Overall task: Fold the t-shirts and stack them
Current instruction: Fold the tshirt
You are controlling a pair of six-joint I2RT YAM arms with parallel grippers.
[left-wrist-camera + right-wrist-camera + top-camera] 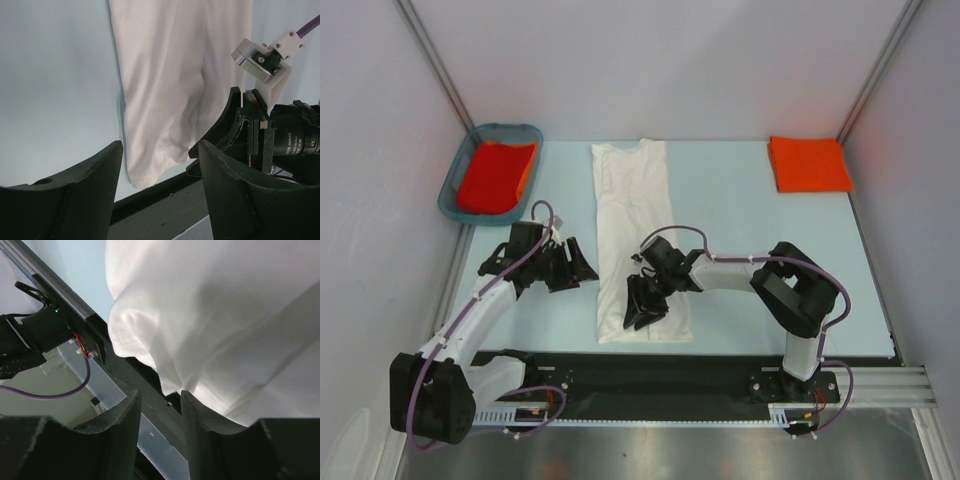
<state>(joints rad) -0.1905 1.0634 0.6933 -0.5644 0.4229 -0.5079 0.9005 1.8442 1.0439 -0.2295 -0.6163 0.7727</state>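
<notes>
The white shirt (635, 235) lay in a long strip mid-table. My right gripper (645, 305) sat nearly closed at its near hem, not yet pinching cloth; my left gripper (560, 268) waited open and empty beside it. A clean fold needed both corners lifted evenly.

The white t-shirt (638, 235) lies as a long strip down the tabletop (740, 230) centre, splitting it into two open lanes. The right pincer (642, 305) occupies the strip's near end. The left pincer (570, 268) sits just left of it. The teal basket (492, 172) blocks the far-left corner; a folded orange t-shirt (809, 163) fills the far-right.
</notes>
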